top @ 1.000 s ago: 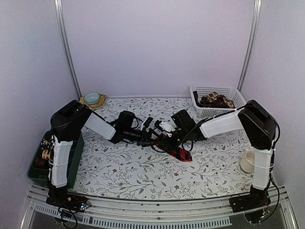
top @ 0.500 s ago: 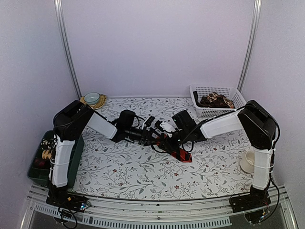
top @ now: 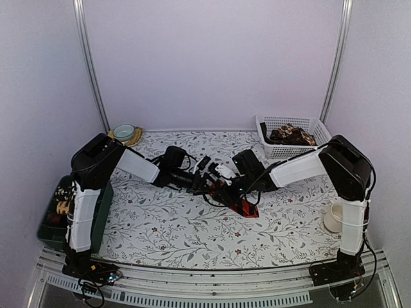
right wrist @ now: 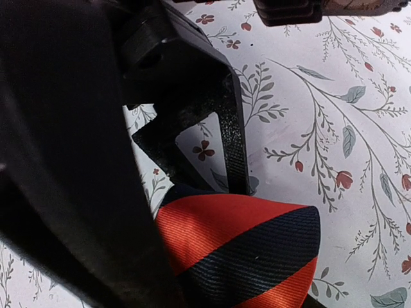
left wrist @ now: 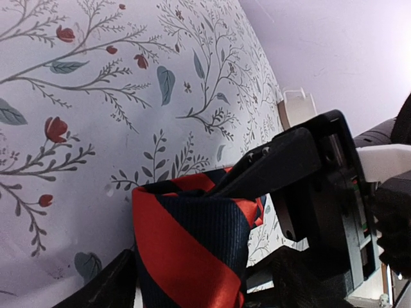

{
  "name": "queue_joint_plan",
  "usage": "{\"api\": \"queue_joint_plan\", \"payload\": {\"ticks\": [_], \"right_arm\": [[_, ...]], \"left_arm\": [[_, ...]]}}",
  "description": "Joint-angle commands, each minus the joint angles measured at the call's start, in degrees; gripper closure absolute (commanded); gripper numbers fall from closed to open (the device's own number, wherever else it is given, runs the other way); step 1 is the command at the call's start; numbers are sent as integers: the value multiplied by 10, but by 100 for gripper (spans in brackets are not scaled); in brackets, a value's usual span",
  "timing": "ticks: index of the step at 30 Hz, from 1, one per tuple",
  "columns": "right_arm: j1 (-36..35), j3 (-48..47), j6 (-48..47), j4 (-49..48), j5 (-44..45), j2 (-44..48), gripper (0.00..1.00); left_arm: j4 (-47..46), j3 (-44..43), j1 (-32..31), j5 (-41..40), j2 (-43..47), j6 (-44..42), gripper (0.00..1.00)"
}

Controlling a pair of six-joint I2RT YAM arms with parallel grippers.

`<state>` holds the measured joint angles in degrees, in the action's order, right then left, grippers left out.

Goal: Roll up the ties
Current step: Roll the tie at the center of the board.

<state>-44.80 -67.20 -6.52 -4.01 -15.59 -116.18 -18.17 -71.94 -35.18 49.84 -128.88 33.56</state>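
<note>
Crowding the folded end of the red-striped tie (top: pixel 247 208), the left claw (top: pixel 205 183) and right claw (top: pixel 225 187) meet. Its length trails toward the right arm. Whether either claw grips it, I cannot tell.

The red-striped tie (top: pixel 248 209) is mostly covered from above at centre; its remainder is cropped by both wrist views' lower edges.

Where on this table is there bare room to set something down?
Free: the near strip of tablecloth in front of the red striped tie; the back middle between bowl and white basket. Crowded: the centre, where left tool and right tool meet at the tie.
</note>
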Motion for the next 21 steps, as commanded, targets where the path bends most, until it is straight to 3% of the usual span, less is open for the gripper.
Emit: {"api": "queue_joint_plan", "payload": {"ticks": [1, 4, 7, 12, 17, 21], "right_arm": [[5, 9, 10, -9, -3, -38, 49], [4, 12, 12, -8, 18, -33, 48], [4, 8, 12, -2, 45, -27, 46], [4, 12, 8, 0, 95, -14, 44], [2, 16, 5, -6, 120, -5, 41], [-1, -4, 7, 37, 114, -1, 22]], "left_arm": [[111, 32, 5, -72, -64, -30, 33], [106, 34, 5, -79, -66, -24, 53], [100, 33, 5, -80, -67, -19, 60], [89, 26, 5, -74, -70, -5, 62], [82, 23, 5, -63, -72, 4, 55], [82, 24, 5, -66, -72, 8, 64]]}}
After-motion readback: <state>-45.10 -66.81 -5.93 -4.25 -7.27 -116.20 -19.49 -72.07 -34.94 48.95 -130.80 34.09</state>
